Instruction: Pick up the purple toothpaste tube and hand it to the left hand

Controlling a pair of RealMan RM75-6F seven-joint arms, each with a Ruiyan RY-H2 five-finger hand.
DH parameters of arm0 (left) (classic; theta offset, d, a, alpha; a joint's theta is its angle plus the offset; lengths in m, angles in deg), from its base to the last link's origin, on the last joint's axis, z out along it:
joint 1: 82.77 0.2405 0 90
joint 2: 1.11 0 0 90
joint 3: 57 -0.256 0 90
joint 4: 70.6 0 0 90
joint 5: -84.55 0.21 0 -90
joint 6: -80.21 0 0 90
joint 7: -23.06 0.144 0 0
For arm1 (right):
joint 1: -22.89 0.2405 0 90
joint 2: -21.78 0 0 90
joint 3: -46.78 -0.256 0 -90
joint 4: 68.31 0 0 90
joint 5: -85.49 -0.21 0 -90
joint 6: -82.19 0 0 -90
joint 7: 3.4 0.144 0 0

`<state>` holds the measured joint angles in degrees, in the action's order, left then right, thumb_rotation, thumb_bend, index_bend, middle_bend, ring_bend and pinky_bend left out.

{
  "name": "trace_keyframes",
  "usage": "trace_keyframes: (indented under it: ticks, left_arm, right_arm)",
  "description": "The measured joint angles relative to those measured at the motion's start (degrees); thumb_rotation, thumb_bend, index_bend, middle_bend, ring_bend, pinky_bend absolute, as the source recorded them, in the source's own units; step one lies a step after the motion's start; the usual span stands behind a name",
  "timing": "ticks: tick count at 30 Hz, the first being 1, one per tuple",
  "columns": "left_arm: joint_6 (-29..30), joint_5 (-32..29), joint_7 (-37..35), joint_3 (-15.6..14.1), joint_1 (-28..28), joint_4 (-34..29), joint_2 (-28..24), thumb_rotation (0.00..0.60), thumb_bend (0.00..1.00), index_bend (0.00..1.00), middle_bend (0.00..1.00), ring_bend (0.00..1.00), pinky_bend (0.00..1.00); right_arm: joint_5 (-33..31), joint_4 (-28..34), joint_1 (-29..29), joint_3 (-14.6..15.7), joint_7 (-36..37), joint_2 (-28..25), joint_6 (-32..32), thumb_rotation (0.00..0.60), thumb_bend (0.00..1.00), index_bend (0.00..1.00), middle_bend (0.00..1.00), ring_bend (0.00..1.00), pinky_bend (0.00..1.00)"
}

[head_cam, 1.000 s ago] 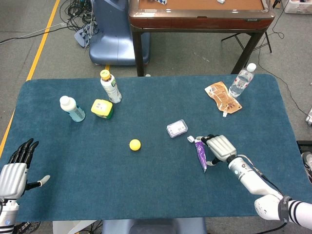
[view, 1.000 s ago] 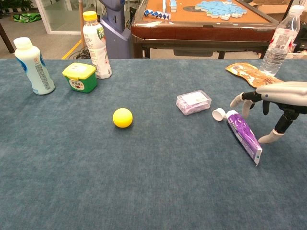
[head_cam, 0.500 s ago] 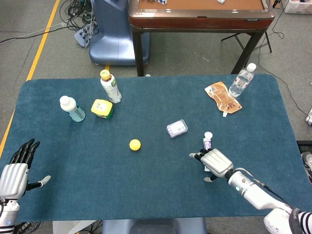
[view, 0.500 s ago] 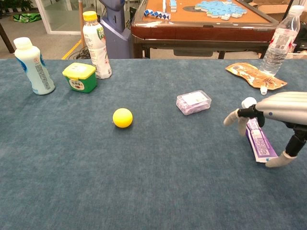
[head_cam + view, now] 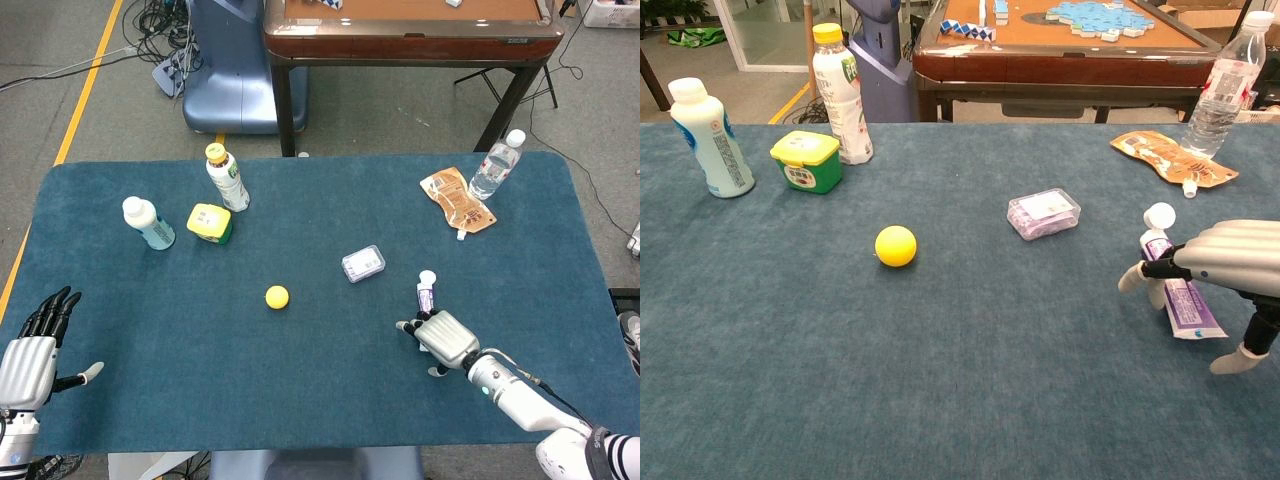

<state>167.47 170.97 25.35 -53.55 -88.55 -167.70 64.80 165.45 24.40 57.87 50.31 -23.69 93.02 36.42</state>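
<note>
Right hand covers the near part of the purple toothpaste tube from above; chest view's right edge cuts that hand's wrist; left hand absent from chest view, its wrist cropped in head view.

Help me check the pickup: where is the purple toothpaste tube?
Purple toothpaste tube lies flat on the table's right side, under the right hand, right of the clear case.
</note>
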Motion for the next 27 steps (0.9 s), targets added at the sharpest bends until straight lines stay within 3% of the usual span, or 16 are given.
trace_keyframes:
  ticks: [17, 27]
  left_arm:
    - [-0.4, 0.3, 0.1, 0.0, -0.2, -0.4, -0.1, 0.6, 0.0, 0.0, 0.0, 0.03, 0.11]
    - [-1.0, 0.7, 0.8, 0.1, -0.9, -1.2, -0.1, 0.6, 0.0, 0.0, 0.0, 0.03, 0.11]
  right_arm:
    - [-6.0, -1.5, -1.8, 0.8, -5.2, -4.7, -1.8, 0.6, 0.15, 0.17, 0.34, 0.21, 0.25]
    - [-11.1, -2.1, -2.7, -3.3, -2.8, -5.5, -5.1, 0.6, 0.15, 0.17, 0.35, 0.21, 0.25]
